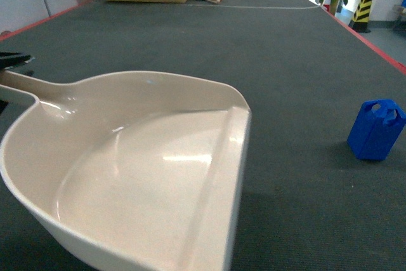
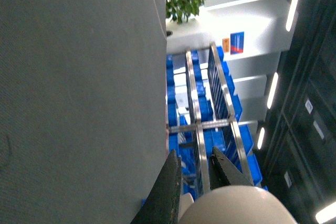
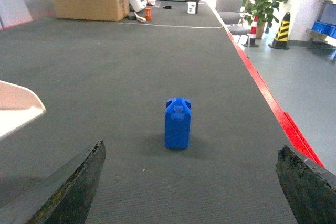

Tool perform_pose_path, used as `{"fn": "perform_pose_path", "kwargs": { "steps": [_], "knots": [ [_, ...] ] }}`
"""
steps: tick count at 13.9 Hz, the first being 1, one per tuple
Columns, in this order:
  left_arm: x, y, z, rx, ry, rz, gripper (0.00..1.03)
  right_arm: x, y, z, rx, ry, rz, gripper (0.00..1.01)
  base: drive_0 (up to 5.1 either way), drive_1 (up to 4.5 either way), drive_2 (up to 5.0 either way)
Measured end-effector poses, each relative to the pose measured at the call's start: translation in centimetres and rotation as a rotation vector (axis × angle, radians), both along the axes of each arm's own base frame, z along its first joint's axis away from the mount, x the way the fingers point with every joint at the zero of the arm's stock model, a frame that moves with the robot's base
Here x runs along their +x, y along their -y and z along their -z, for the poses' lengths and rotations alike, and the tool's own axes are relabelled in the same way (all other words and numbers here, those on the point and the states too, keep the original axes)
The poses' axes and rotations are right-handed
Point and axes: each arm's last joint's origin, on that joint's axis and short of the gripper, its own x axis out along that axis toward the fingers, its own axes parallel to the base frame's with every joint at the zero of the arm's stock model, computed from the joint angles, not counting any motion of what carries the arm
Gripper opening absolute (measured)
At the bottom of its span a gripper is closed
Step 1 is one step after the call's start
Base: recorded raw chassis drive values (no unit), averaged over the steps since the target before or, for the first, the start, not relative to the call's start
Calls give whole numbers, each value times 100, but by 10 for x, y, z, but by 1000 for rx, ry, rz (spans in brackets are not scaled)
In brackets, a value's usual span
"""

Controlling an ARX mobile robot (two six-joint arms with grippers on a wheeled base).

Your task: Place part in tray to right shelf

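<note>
Head view first: a pale cream glossy plastic dustpan-shaped tray [image 1: 139,169] fills the lower left, its long straight handle running off to the left edge, where the dark tip of the left gripper [image 1: 14,59] sits against it; the scoop's wide flat lip faces right and the bowl is bare. Over on the right, standing upright on the dark grey carpeted table [image 1: 209,42], is the small bright-blue boxy plastic part [image 1: 376,129], lug end up, well apart from the tray's lip. Left wrist view now: the dark fingers [image 2: 168,192] sit close together either side of the cream handle, seemingly clamped on it, and behind them the silvery steel shelf [image 2: 202,124] with blue crates [image 2: 244,156] shows past the table edge. Right wrist view: the part [image 3: 178,123] stands dead ahead, centred between the two black fingers [image 3: 73,190] of the right gripper [image 3: 191,187], which are spread wide with nothing between them, and it lies out in front of them, not yet between them. The part's long axis is vertical, so the right arm is clearly the nearer one, and I judge a straight advance forward brings the jaws around it. A corner of the tray [image 3: 18,106] peeks in at the left.
</note>
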Motion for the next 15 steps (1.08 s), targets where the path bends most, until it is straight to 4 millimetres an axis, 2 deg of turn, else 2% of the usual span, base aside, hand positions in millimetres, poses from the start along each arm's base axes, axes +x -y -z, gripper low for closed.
{"fn": "perform_pose_path", "kwargs": {
  "steps": [3,9,11,12,13,14,15],
  "knots": [
    [-4,50,1,8,5,173,13,0,0,0,0,0,0,98,0,0,0],
    [14,65,3,2,5,182,13,0,0,0,0,0,0,98,0,0,0],
    [40,83,-9,-9,73,187,13,0,0,0,0,0,0,98,0,0,0],
    [36,89,-2,-47,24,188,13,0,0,0,0,0,0,98,0,0,0],
    [33,87,3,-65,-6,169,13,0,0,0,0,0,0,98,0,0,0],
    [33,87,3,-65,-7,170,13,0,0,2,1,-25,11,98,0,0,0],
    [33,87,3,-66,-9,171,13,4,2,2,-3,-231,109,98,0,0,0]
  ]
}}
